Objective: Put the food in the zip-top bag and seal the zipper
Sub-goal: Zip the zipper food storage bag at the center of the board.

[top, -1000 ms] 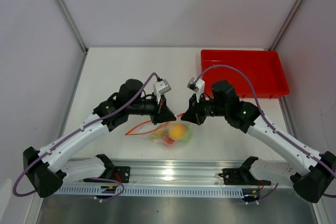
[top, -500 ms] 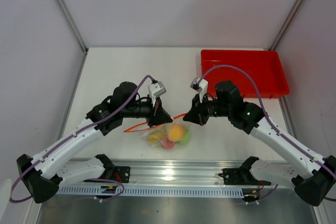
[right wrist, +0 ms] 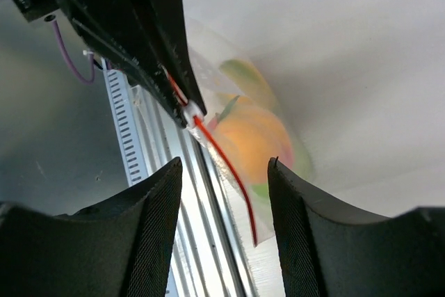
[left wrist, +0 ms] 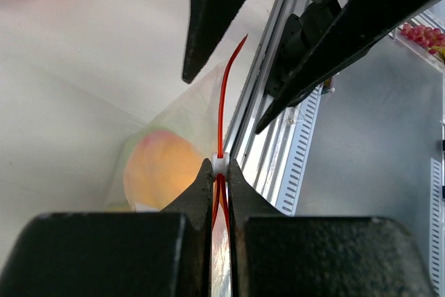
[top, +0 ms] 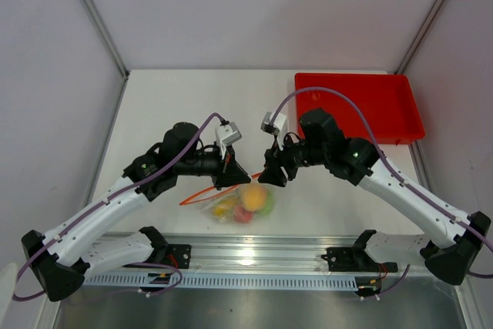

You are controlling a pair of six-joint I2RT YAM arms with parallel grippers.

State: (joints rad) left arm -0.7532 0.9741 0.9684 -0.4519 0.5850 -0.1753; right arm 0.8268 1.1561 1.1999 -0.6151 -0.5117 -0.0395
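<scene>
Left wrist view tells me most: the left arm's fingers (left wrist: 208, 175) are pinched together on the thin orange-red zipper strip (left wrist: 222, 95), right at a small white slider piece (left wrist: 220, 163). I read that as an anchor that holds the mouth taut and raised. The right arm's fingers (top: 272, 174) stand apart at centre frame in the top view, gripping nothing, with the free end of the strip lying in the gap between them. That looks like a line-up for a fresh pinch and a run along the closure. The clear floppy zip-top bag (top: 240, 204) sits low and centre on the white surface (top: 185, 105), well apart from the red rectangular plastic tray (top: 354, 105). A round orange-yellow fruit (left wrist: 160, 172) and others show inside it, so loading looks done. I cannot tell how much of the strip is pressed shut.
</scene>
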